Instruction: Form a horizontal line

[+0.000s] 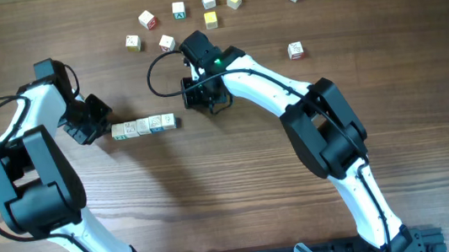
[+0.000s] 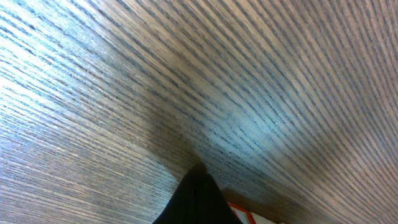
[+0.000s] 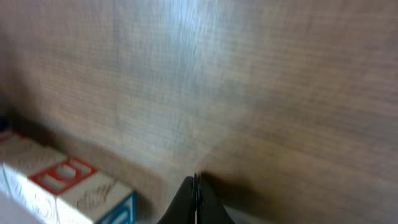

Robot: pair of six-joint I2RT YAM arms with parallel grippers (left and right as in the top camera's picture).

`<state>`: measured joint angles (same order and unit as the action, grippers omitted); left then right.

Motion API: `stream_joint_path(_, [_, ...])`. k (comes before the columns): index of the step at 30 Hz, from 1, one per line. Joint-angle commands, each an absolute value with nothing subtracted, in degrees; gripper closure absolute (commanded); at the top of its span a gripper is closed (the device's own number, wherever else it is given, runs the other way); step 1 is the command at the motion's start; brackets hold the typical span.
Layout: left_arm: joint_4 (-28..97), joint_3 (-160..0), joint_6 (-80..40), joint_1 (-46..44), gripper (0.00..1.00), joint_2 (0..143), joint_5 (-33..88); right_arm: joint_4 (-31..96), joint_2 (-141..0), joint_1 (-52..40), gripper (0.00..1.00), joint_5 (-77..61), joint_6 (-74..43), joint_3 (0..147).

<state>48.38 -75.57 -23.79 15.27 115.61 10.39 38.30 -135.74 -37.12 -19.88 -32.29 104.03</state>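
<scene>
Now, cube row: probably handling light, rigid, loose.
Left end effector: closed, empty, row lying just beside.
Right end effector: closed, empty.
Hold: pressing end faces inward.

marks: face marks on the row of small white wooden cubes too small to read overhead
left wrist: row shows only as a red-marked white corner, cut by bottom edge
right wrist: blurred; row cut at left and bottom edges
</scene>
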Motion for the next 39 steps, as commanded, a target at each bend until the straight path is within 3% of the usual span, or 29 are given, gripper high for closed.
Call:
stream_joint_path(1, [48.6,-74.0,-23.1,14.9,0.96,117.1,10.9,40.7,-136.5,-37.4,0.96,-26.4,-32.9,103.5])
stream_joint_path(12, [48.6,-74.0,-23.1,14.9,0.96,117.1,10.9,39.9,-136.5,-37.5,0.95,-34.9,-30.1,103.5])
stream_joint_path(39, [48.6,-74.0,-23.1,14.9,0.96,117.1,10.9,36.6,-136.5,-41.3,0.96,-30.5,-30.0,103.5])
